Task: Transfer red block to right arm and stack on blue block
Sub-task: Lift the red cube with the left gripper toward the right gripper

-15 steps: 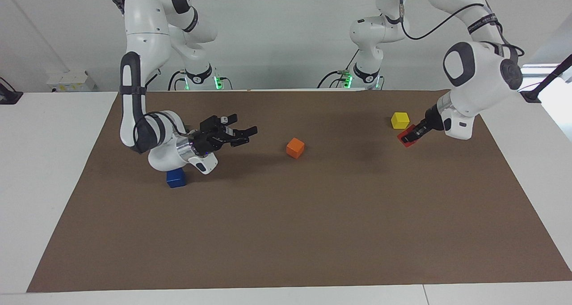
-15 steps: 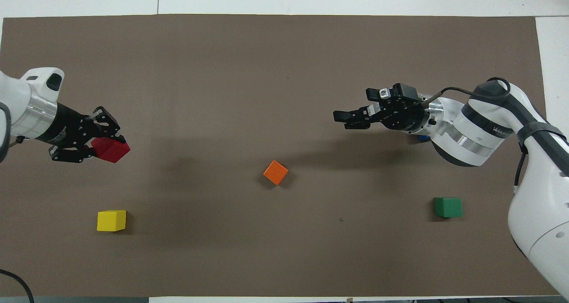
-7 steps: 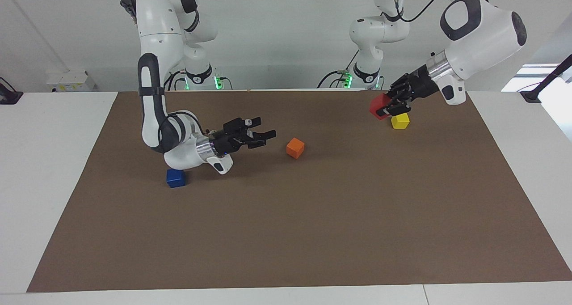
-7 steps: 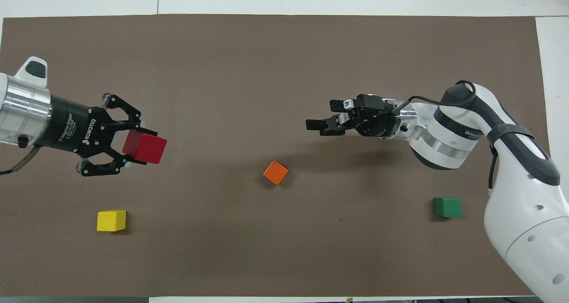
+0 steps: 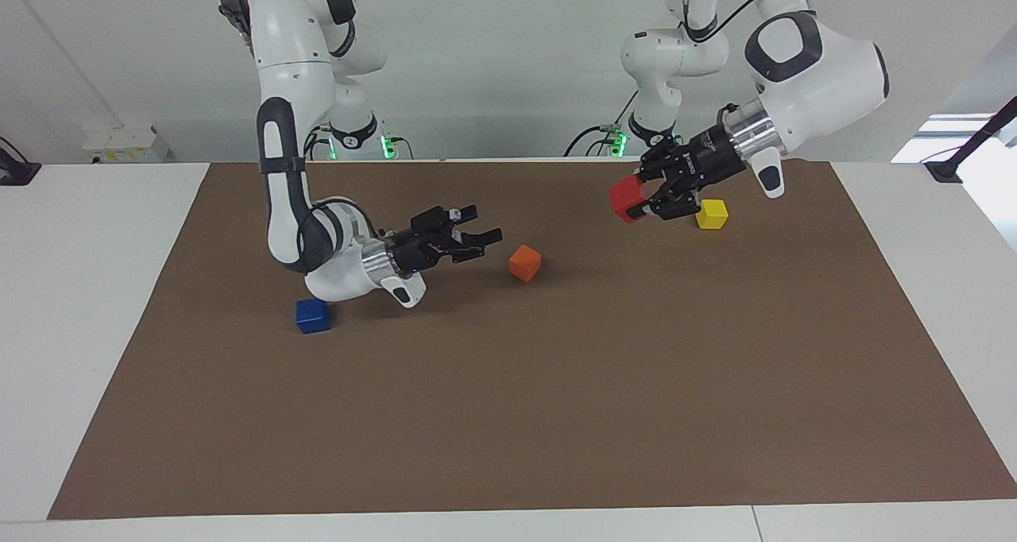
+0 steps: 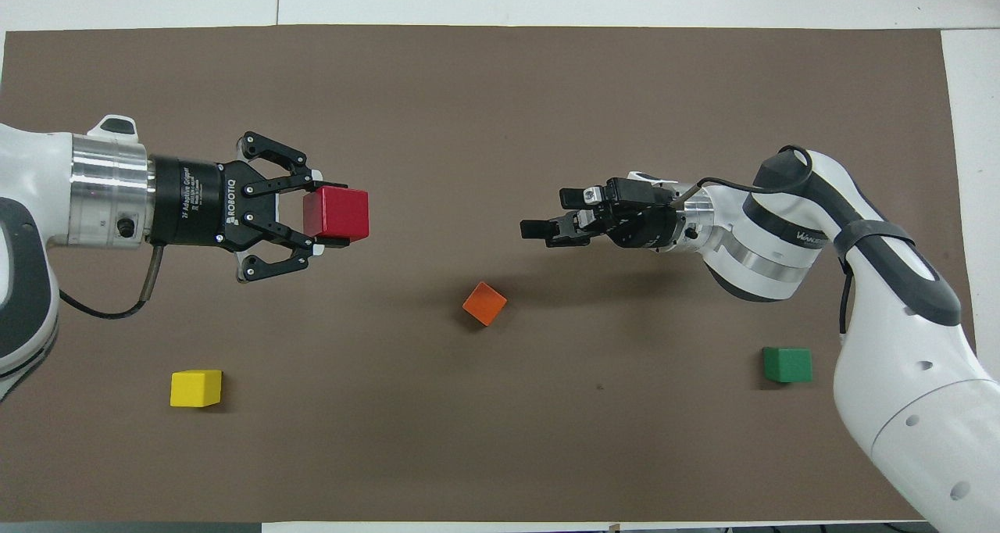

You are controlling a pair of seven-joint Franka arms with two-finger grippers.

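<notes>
Five cubes: red (image 6: 336,213), blue (image 5: 312,315), orange (image 6: 484,303), yellow (image 6: 195,388), green (image 6: 787,364).

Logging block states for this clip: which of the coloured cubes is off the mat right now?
The red block: it hangs in the air, clamped by the left gripper. The orange, yellow, blue and green cubes all rest on the mat.

Red block (image 6: 336,213), blue block (image 5: 312,315), orange, yellow, green cubes; brown mat (image 6: 500,439).

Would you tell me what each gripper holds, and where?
Left gripper clamps the red block by two opposite side faces; right gripper holds nothing.
</notes>
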